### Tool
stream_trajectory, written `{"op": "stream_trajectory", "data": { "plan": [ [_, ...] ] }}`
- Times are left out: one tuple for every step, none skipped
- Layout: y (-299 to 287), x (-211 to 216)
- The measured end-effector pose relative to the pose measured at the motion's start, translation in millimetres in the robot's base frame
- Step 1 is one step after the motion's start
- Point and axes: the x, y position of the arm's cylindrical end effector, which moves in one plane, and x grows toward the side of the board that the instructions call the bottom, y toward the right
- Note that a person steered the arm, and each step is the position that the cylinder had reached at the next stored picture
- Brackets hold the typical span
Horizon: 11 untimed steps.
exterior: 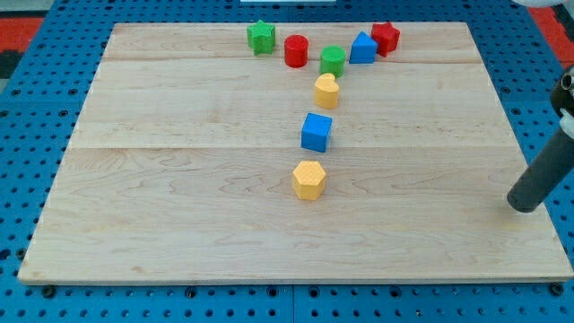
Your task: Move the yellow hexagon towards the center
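Yellow hexagon (308, 179) near bench (161, 224) center, just below blue cube (316, 132). My tip (520, 205) rests at view's right edge, well apart from all blocks. No end effector jaws: plain rod only.

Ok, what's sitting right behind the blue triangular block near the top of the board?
A red star-shaped block sits behind the blue triangular block, toward the view's top. Its lower left part is covered; whether they touch is unclear.

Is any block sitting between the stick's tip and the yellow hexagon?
No. My tip is far off at the view's right, and only bare board lies between it and the yellow hexagon. The blue cube sits just above the hexagon, out of the way.
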Motion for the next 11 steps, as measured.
{"op": "stream_trajectory", "data": {
  "plan": [
    [0.0, 0.0],
    [-0.6, -5.6],
    [-21.0, -46.5],
    [-43.1, -61.2],
    [-124.2, -57.8],
    [-133.2, -7.9],
    [-206.0, -1.1],
    [-260.9, -42.5],
    [-311.6, -87.5],
    [-313.5, -81.1],
    [-289.6, -103.9]
  ]
}}
